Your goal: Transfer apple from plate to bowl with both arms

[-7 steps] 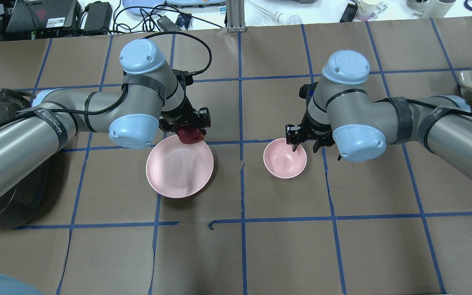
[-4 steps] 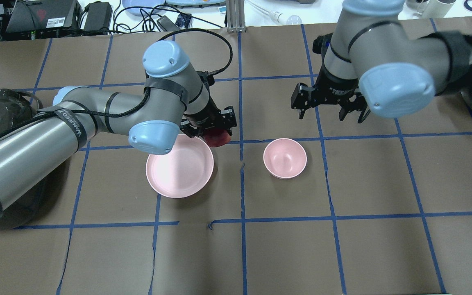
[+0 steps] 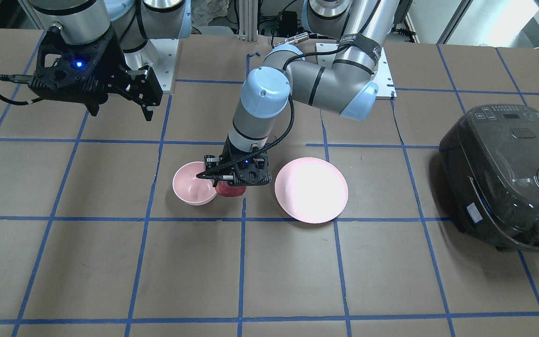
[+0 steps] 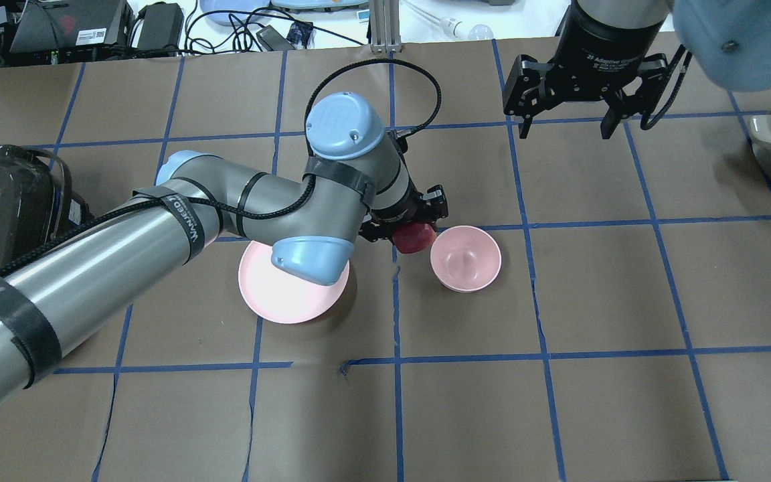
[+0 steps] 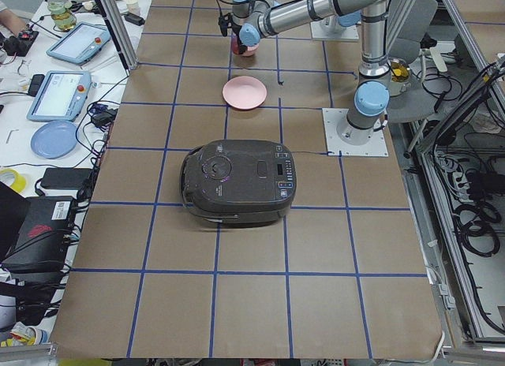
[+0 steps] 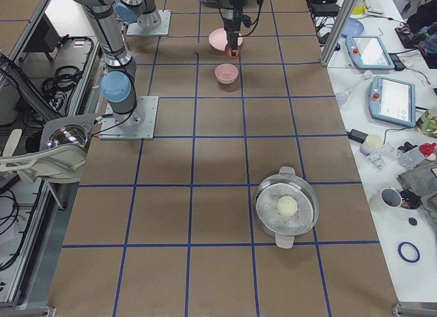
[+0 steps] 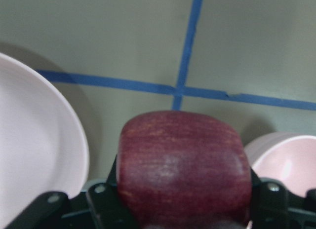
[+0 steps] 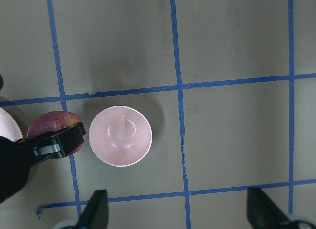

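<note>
Brown tabletop [image 4: 559, 415] ruled by blue tape lines [image 4: 539, 353], with the bowl [image 4: 467, 262] taken as reference. The left arm [image 4: 124, 248] stretches low across from the robot's left, bends at the elbow and turns its wrist downward just beside the bowl, its blue wrist cap overlapping the plate in the overhead view; the right arm [image 4: 616, 27] is raised high, wrist vertical, on the far side of the bowl from the robot and toward the robot's right; a dark cooker [image 3: 508, 173] sits closed, well apart from the bowl on the robot's left, beyond the plate; a metal pot [image 6: 287, 206] with a pale round item inside stands well apart from the bowl on the robot's right; the plate [image 4: 292, 298] lies flat near the bowl on the robot's left side; the right claw [image 4: 565, 126] points straight down with its fingers spread wide, gripping nothing, and its wrist camera looks down on the bowl; the left claw [image 3: 234, 180] is clamped on the apple, one finger [image 7: 101, 202] at each flank; the bowl stands upright, mouth up, its pink inside showing; the apple [image 4: 415, 238] hangs in the left claw between bowl and plate, just beside the bowl's rim on the plate side and clear of the plate; whether it touches that rim cannot be told.
</note>
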